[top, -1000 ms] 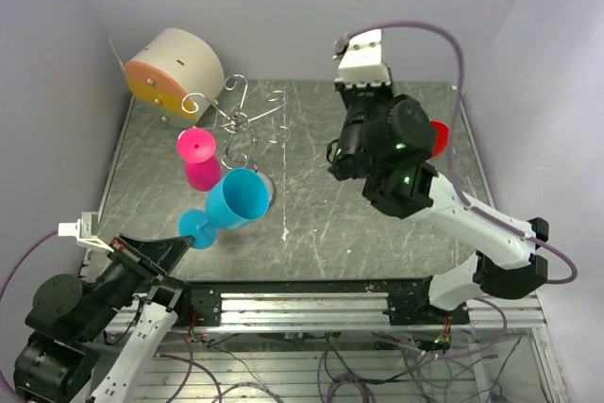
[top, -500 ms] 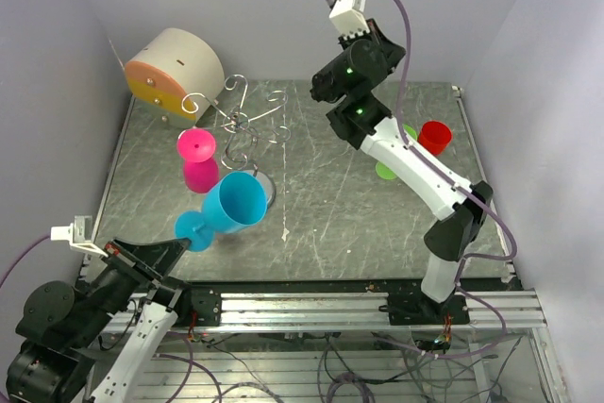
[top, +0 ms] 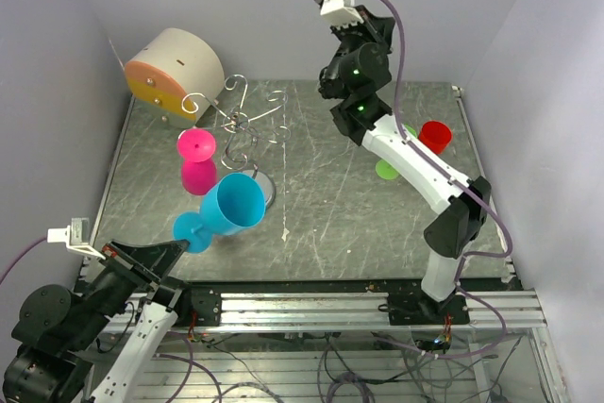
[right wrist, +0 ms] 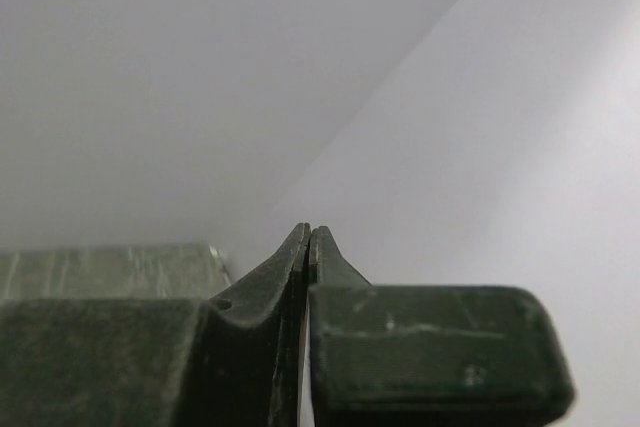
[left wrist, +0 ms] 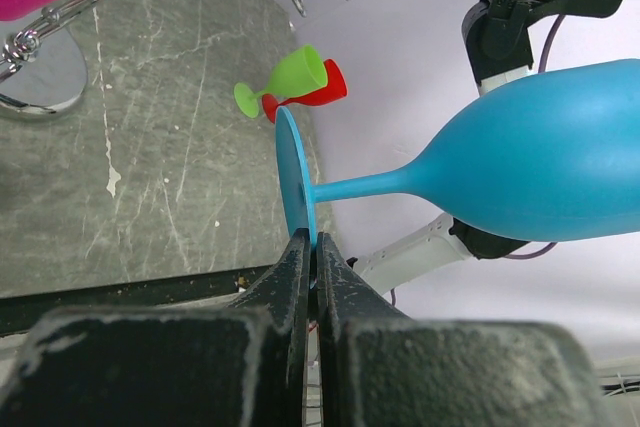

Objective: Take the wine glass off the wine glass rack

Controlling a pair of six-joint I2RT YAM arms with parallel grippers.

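Note:
My left gripper [left wrist: 312, 239] is shut on the round foot of a blue wine glass [top: 234, 203]. The glass lies tilted in the air, just in front of the wine glass rack [top: 243, 125] and apart from it, with its bowl [left wrist: 540, 152] out to the right in the left wrist view. A pink wine glass [top: 198, 159] hangs upside down on the rack's left side. My right gripper [right wrist: 308, 232] is shut with nothing in it. It is raised high by the back wall and faces only bare wall.
A beige cylinder with an orange face [top: 175, 68] stands at the back left behind the rack. A green glass [top: 387, 169] and a red glass [top: 435, 134] stand at the right, partly under the right arm. The rack's shiny base [left wrist: 40, 77] sits on the grey table.
The right arm has swung back toward the back wall. The left gripper with the blue glass has hardly moved.

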